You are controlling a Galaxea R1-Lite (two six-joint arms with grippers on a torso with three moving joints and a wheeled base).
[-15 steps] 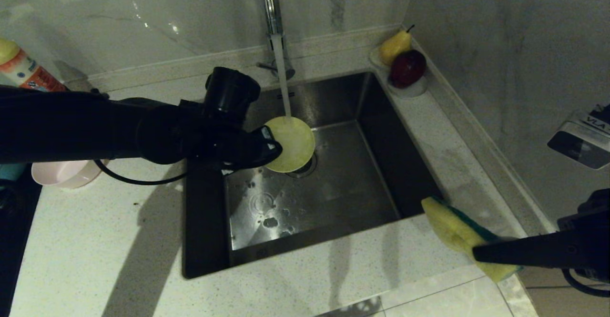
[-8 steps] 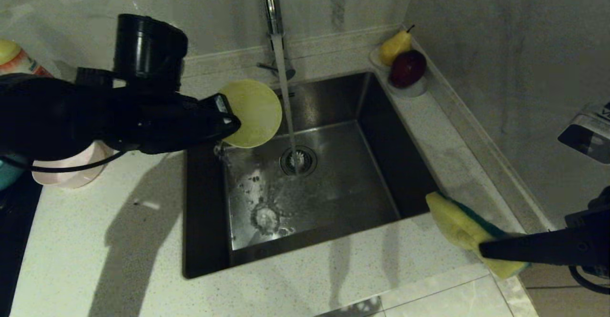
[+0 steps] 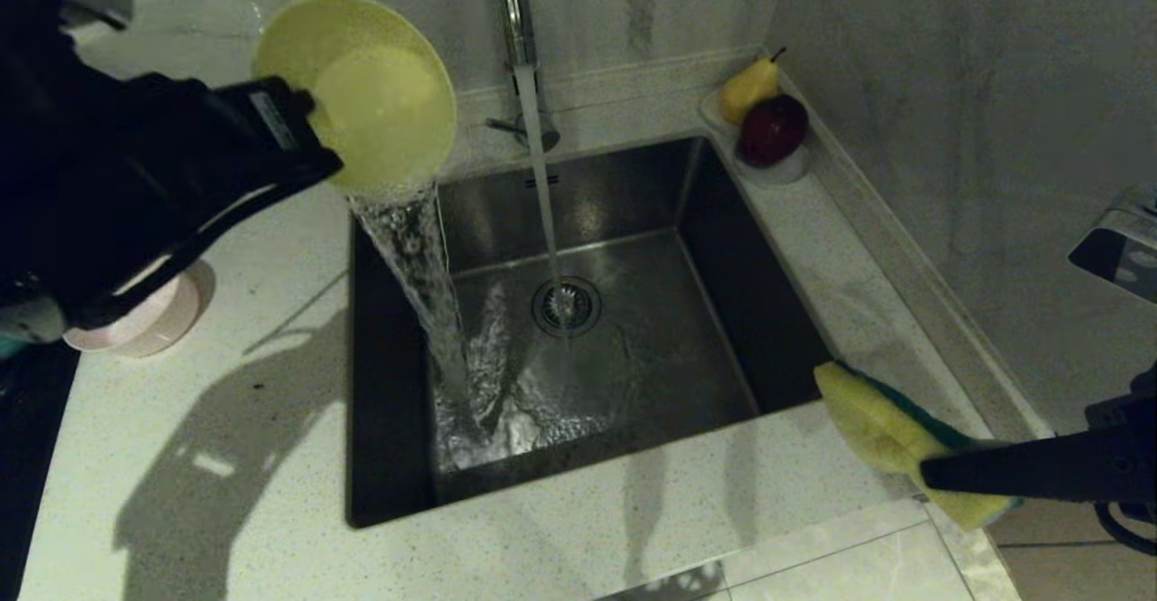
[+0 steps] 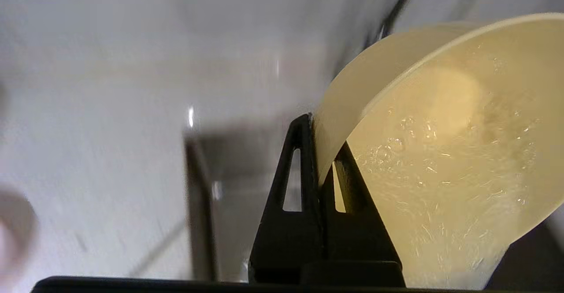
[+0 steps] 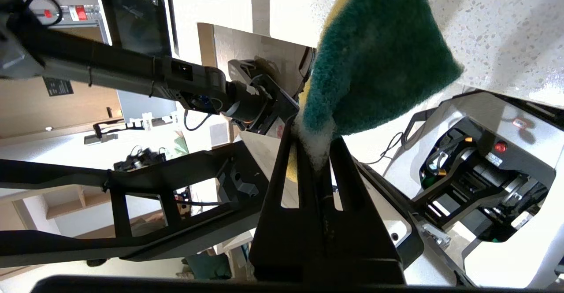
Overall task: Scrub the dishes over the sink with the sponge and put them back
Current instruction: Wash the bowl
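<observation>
The yellow bowl (image 3: 362,95) (image 4: 440,152) is held high above the sink's far left corner, tipped, with water pouring from it into the sink (image 3: 633,375). My left gripper (image 3: 307,145) (image 4: 319,152) is shut on the bowl's rim. A pale pink bowl (image 3: 149,321) sits on the counter at the left, partly hidden by my left arm. Over the counter at the near right, my right gripper (image 3: 931,474) (image 5: 315,145) is shut on the sponge (image 3: 890,438) (image 5: 374,64), its green face away from the sink. The teal bowl is just in view at the far left edge.
The tap (image 3: 515,14) runs a stream of water onto the drain strainer (image 3: 565,305). A white dish (image 3: 777,167) with a pear (image 3: 748,86) and a dark red apple (image 3: 774,128) stands at the back right corner. The marble wall (image 3: 949,131) rises on the right.
My left gripper has lifted the yellow bowl up and to the left, out from under the tap, and tipped it so its water spills into the sink. The right arm has stayed put.
</observation>
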